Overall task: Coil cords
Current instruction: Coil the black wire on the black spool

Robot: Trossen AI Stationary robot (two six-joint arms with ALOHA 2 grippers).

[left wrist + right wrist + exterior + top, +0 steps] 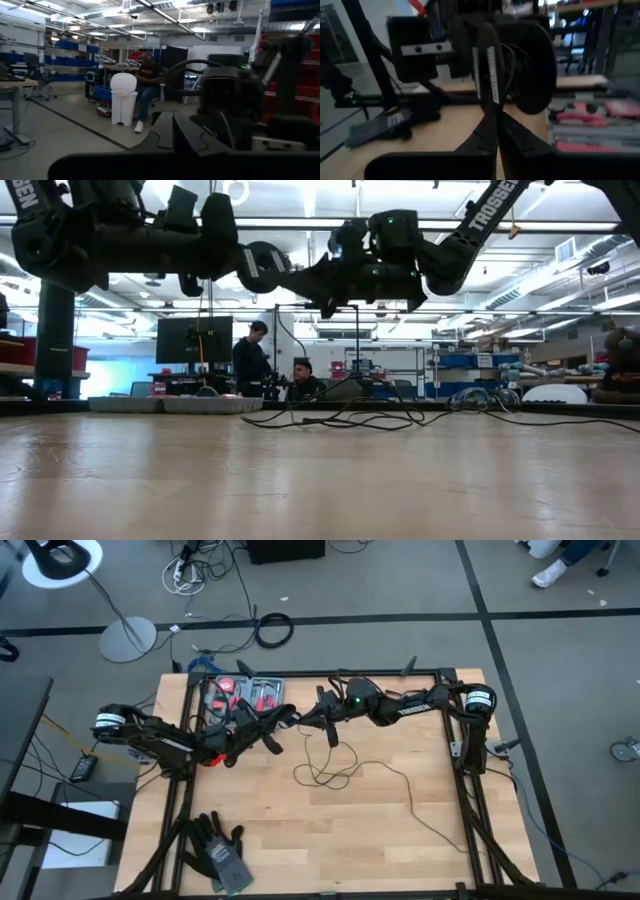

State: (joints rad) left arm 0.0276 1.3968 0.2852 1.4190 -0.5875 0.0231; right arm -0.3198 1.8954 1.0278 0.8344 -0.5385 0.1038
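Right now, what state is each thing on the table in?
Cord: loose tangle on the table, upper end rising to the right end effector, not coiled.
Left end effector: shut, raised above the table.
Right end effector: shut, raised, whether it pinches the cord is unclear.
Gloves: lying flat near the front-left corner.
Tool tray: at the back edge, holding tools.

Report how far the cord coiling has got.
Little is done: most of the cord lies in loose loops on the table. In hand: both grippers, left and right, are shut above the table; no turns are wound by the right's fingers. Left: gather the slack.
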